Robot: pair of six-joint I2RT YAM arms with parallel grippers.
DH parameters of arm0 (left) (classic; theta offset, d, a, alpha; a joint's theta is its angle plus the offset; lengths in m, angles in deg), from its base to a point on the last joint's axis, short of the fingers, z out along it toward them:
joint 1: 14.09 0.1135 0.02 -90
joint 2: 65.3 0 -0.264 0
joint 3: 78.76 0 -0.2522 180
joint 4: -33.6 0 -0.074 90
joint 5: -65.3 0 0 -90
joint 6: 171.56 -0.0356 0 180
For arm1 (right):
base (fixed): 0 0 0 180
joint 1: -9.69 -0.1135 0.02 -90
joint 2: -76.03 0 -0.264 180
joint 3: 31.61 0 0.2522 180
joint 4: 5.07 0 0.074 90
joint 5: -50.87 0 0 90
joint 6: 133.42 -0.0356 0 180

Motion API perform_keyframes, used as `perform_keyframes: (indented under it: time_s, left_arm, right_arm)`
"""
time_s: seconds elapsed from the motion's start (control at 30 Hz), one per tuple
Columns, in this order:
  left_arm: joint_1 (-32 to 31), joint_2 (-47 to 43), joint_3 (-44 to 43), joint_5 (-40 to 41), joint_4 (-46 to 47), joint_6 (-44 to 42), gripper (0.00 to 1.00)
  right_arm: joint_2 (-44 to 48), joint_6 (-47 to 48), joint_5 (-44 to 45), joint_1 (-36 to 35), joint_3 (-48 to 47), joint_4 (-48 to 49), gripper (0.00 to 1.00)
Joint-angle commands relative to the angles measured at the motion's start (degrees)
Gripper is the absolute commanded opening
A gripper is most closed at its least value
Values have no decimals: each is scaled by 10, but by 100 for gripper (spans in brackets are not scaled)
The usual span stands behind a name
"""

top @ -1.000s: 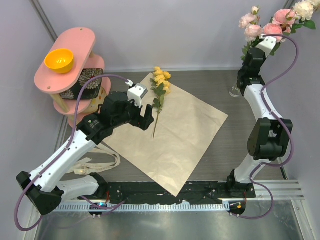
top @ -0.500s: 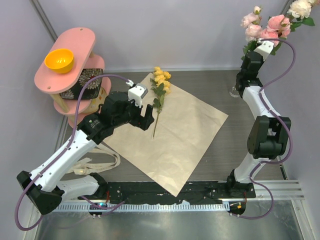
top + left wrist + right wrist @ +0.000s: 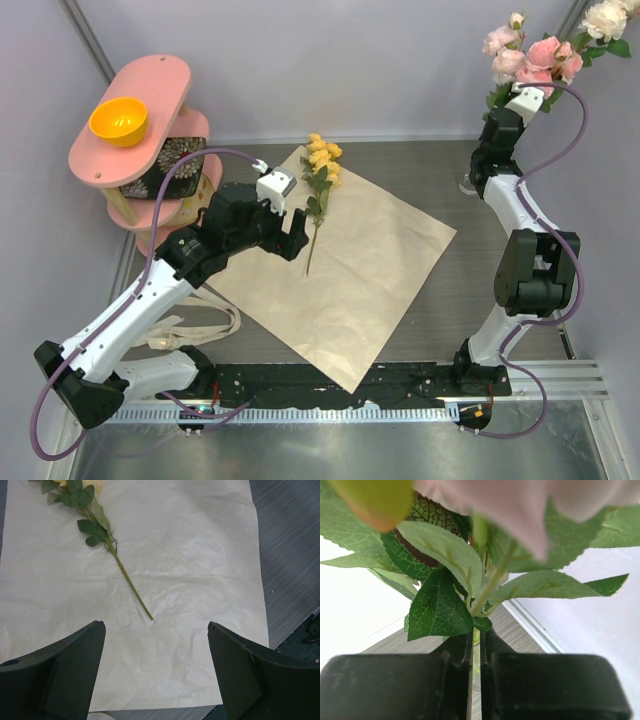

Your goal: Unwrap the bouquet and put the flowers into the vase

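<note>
While right fingers clamp flowers, left fingers gape over paper.

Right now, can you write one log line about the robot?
left gripper: open over paper | right gripper: shut on pink flowers, held high | yellow flowers: lying on paper

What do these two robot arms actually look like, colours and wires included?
Both the left arm and right arm have white shells with chunky black joints. A purple cable loops along each, and a small white camera block sits at each wrist. The fingers are plain matte black wedges.
</note>
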Motion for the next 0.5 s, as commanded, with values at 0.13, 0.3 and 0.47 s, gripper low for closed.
perform_keyframes:
  time_s: [0.13,0.3,0.47]
  left_arm:
    - [2,2,-4,-8,11,4,87]
    - [2,1,-5,-9,10,5,87]
    - [2,-2,-6,-8,9,6,87]
  right_arm:
    - [26,-1,4,-6,19,-66,31]
    - [46,-20,10,-9,15,-99,52]
    - [82,-70,13,-13,13,-162,68]
